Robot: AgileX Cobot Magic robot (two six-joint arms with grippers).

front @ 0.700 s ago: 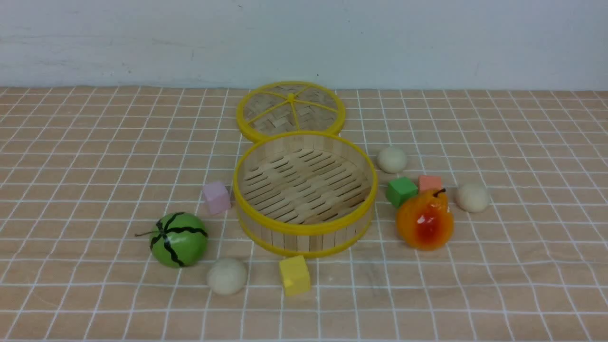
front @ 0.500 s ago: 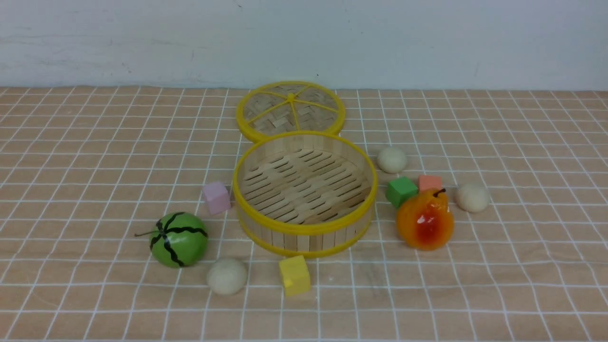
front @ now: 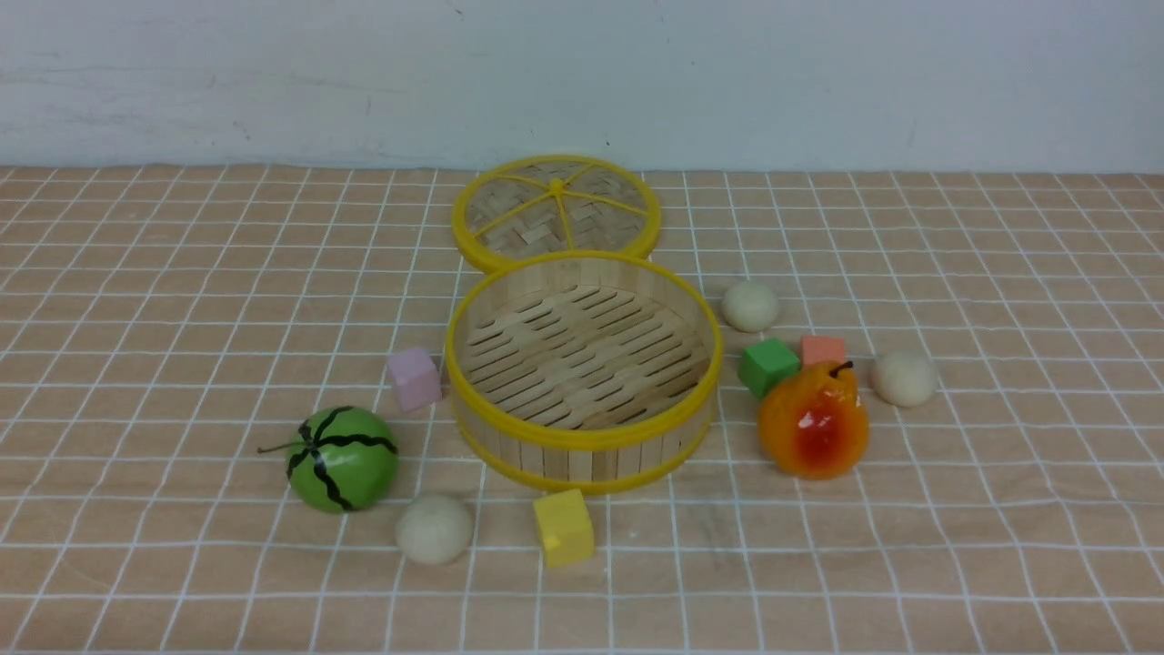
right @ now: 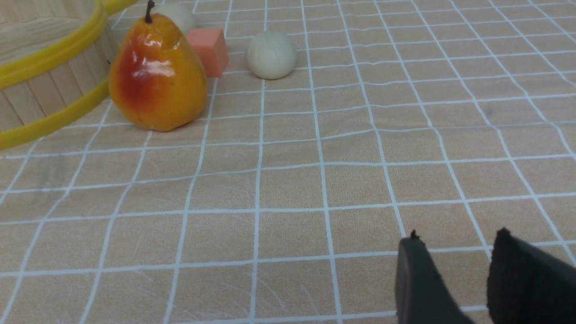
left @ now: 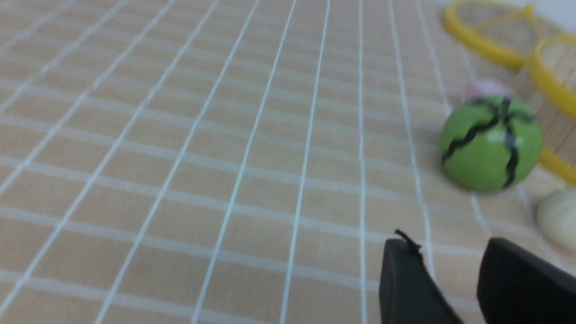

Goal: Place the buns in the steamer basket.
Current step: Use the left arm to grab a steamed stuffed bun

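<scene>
Stage: the very start, by my reading; no bun lifted, all three out on the table [front: 182, 318].
Steamer basket [front: 582, 438]: centre of the table, upright and open; slatted floor bare, nothing in it.
Lid [front: 556, 205]: flat on the cloth just behind the basket; cannot tell whether it touches the far wall; carries nothing.
Near-left bun [front: 435, 529]: in front of the basket and to its left, between the toy watermelon [front: 343, 458] and the yellow cube [front: 564, 527]; closer to the melon, apart from both.
Far bun [front: 750, 306]: just right of the basket's far side, clear of the wall.
Right bun [front: 905, 377]: farthest right, just past the pear [front: 812, 420], near the salmon cube [front: 823, 349].
Other clutter: pink cube [front: 415, 377] beside the basket's left wall; green cube [front: 768, 366] between basket and pear.
Left gripper [left: 450, 261]: low over bare cloth on the left, jaws apart, nothing between them; melon ahead, a bun at the edge of its view.
Right gripper [right: 456, 252]: low over bare cloth on the right, jaws apart, empty; pear and right bun ahead.
Step in hand: probably the reach for a first bun; each arm has one on its own side.
Doing it well: come down from above and centre the ball between the jaws. Turn them so neither side nudges melon, cube or pear. Close gently. Lift above the yellow rim before crossing, then let go low over the slats.
Risk: a glancing touch could send a bun rolling.
</scene>
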